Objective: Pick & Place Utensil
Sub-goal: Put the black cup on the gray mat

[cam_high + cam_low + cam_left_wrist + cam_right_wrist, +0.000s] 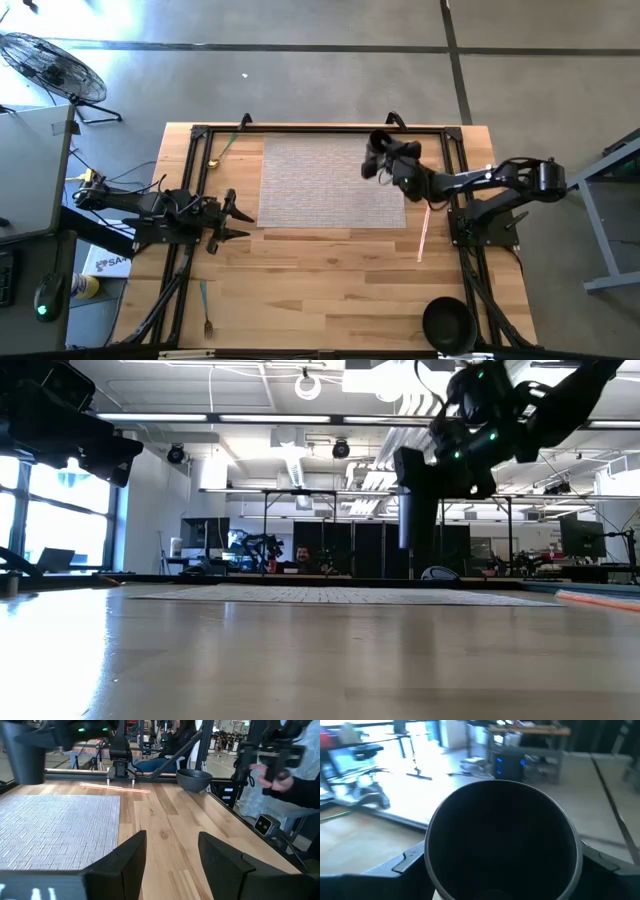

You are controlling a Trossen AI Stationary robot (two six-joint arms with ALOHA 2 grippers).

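My right gripper [384, 160] is shut on a dark cylindrical cup [416, 500], held in the air above the far right corner of the grey woven mat [330, 182]. The right wrist view looks into the cup's open mouth [502, 845]. My left gripper [238, 216] waits open at the mat's near left corner, touching nothing. A thin pink stick [424, 231] lies flat on the wood right of the mat. A gold spoon with a green handle [224, 147] lies at the far left. A teal-handled fork [205, 310] lies at the near left. My right gripper pinches the dark cup between its two fingers [406, 862], one on each side of the outer wall [432, 865] just below the rim. The fingers come in almost level from the table's right. The cup hangs upright, lifted clear of the mat [330, 596].
A black bowl [448, 322] stands at the table's near right corner. Black frame rails [300, 130] run round the work area. A person [285, 775] sits beyond the table's right side. Bare wood [320, 280] stretches between the mat and the near edge.
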